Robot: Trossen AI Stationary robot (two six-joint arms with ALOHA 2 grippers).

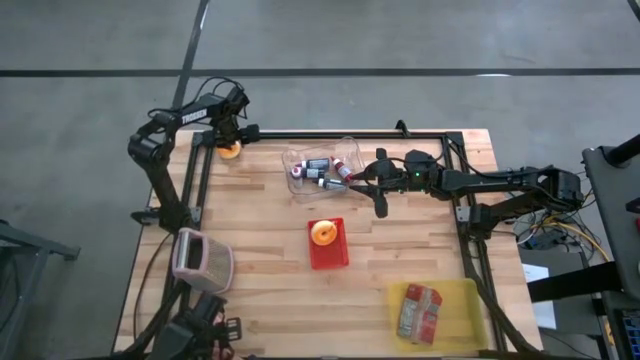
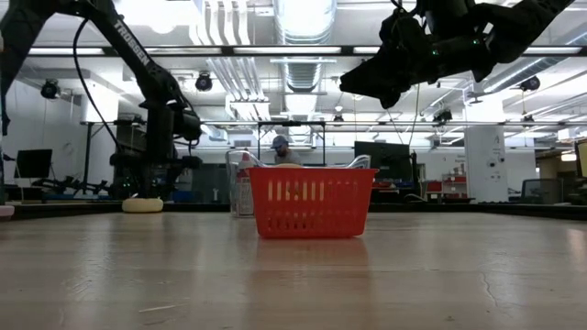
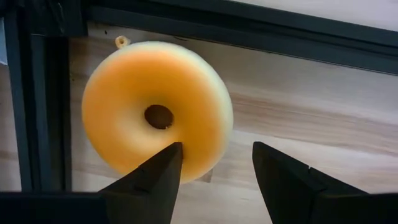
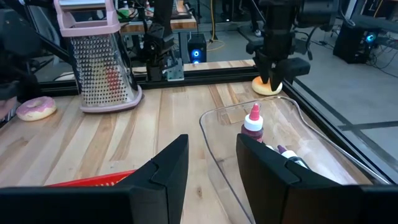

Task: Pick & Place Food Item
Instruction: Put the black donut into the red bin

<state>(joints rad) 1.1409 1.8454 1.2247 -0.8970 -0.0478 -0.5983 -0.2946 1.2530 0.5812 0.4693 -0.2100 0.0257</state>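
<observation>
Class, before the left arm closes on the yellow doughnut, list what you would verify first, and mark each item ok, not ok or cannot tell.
1. Left gripper open: ok.
2. Yellow doughnut between its fingers: not ok; one finger overlaps the rim, the other stands over bare wood.
3. Doughnut lying flat on the table: ok.
4. Red basket has room: cannot tell; one doughnut already lies inside.
5. Right gripper away from the left arm: ok; it hovers beside the clear tray.
</observation>
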